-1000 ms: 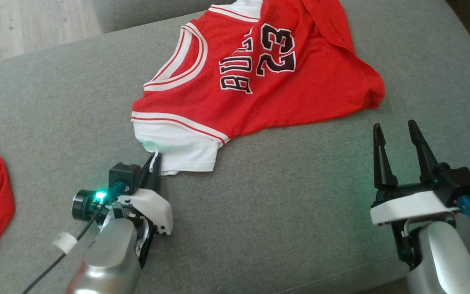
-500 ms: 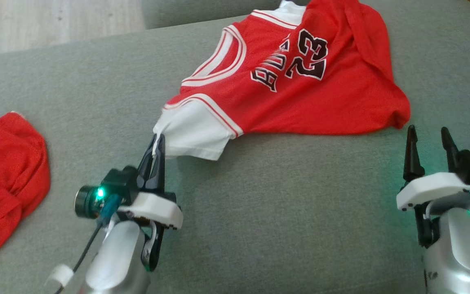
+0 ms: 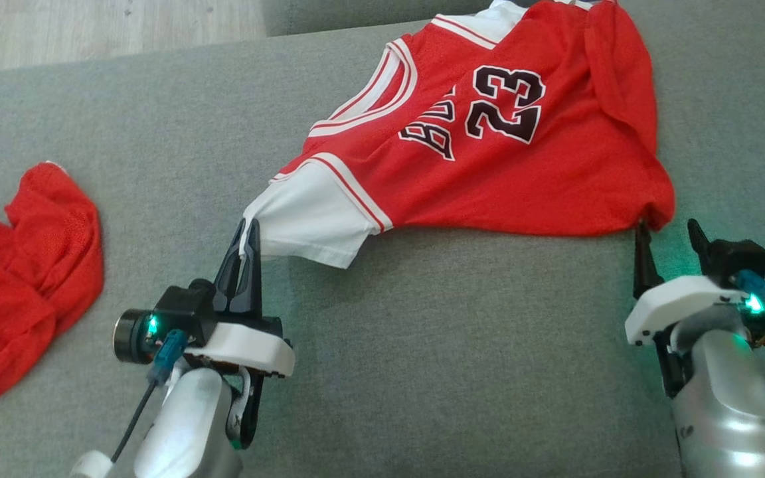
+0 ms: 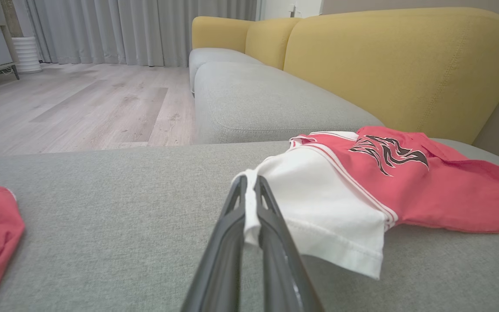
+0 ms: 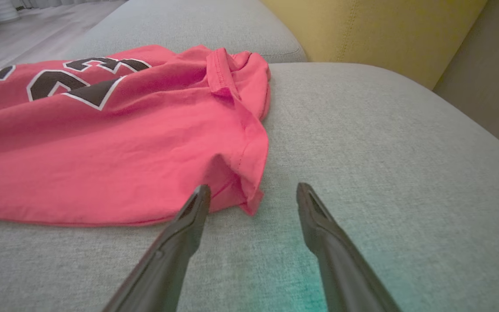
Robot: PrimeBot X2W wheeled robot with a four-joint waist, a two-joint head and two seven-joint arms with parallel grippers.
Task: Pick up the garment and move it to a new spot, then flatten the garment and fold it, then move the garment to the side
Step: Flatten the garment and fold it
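Head view: jersey (image 3: 489, 166) lies rumpled on the grey sofa (image 3: 455, 372), one flap folded over its far side. It looks like thin mesh: light, floppy, probably slick. It'll sag and drag, so take it at edges and corners, not mid-panel. Your left pincer (image 3: 248, 229) is pressed together on the white sleeve (image 3: 309, 219) edge, arm low, fingers pointing away from you, cloth drawn toward it. Your right pincer (image 3: 667, 229) is spread wide and empty, low over the cushion, tips either side of the hem corner (image 5: 251, 203), a good second hold. Another red cloth (image 3: 17, 285) sits well apart at left.
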